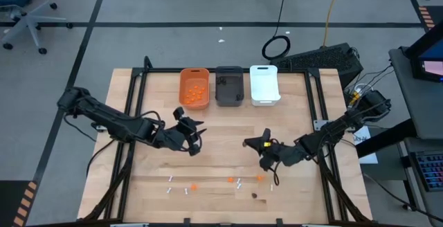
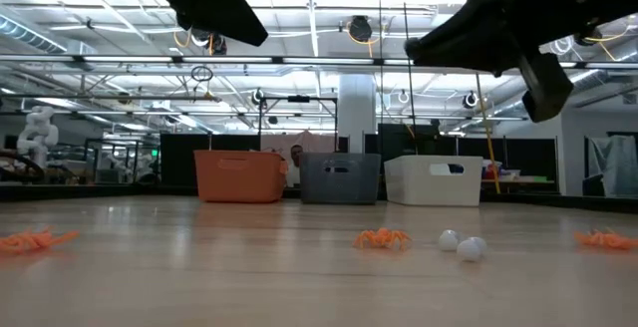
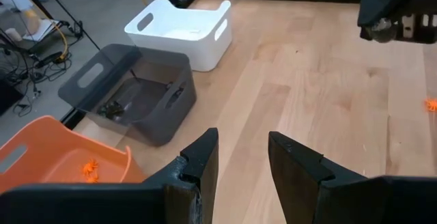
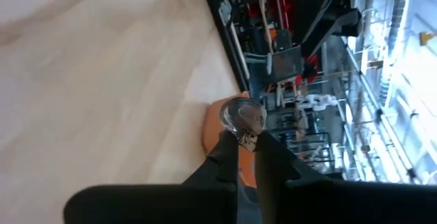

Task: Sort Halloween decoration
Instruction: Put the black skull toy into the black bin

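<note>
Several tiny Halloween decoration pieces lie near the table's near edge: orange blobs (image 1: 230,180), white sticks (image 1: 169,178) and a dark lump (image 1: 255,195). In the low view an orange piece (image 2: 381,238) and white ends (image 2: 461,245) rest on the wood. My right gripper (image 1: 248,142) hangs above the table's middle, shut on a small dark brownish-grey piece (image 4: 242,116). My left gripper (image 1: 196,133) hovers left of centre, open (image 3: 242,162), with nothing between its fingers. It points right, across the table. My right gripper pinches the small dark brownish-grey piece (image 4: 243,123) between the very ends of its two fingers (image 4: 225,152). The piece sticks out past the fingertips and is lifted clear of the table. Which part of the piece is gripped is too small to tell.
Three bins stand in a row at the far edge: orange (image 1: 194,88) holding orange pieces, dark grey (image 1: 229,86) holding dark pieces, white (image 1: 264,84). A dark frame (image 1: 135,116) borders the table's sides. Bare wood lies between the grippers and the bins.
</note>
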You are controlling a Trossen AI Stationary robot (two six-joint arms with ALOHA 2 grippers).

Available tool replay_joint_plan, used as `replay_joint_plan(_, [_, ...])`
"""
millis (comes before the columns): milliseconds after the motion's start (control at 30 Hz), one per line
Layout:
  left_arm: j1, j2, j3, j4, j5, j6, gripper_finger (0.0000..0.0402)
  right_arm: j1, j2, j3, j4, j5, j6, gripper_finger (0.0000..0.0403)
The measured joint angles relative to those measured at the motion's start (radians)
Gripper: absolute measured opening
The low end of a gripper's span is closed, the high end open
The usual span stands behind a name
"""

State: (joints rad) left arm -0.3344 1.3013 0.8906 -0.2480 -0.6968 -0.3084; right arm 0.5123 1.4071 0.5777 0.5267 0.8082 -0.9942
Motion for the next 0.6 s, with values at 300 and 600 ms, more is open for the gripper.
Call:
replay_joint_plan(300, [0.0, 0.022, 0.0, 0.04, 0.0, 0.007, 0.0127, -0.007, 0.0, 0.0, 0.031, -0.001, -0.141, 0.0003])
replay_joint_plan(600, [0.0, 0.022, 0.0, 0.06, 0.0, 0.03, 0.0127, -0.007, 0.0, 0.0, 0.031, -0.001, -0.086, 0.0004])
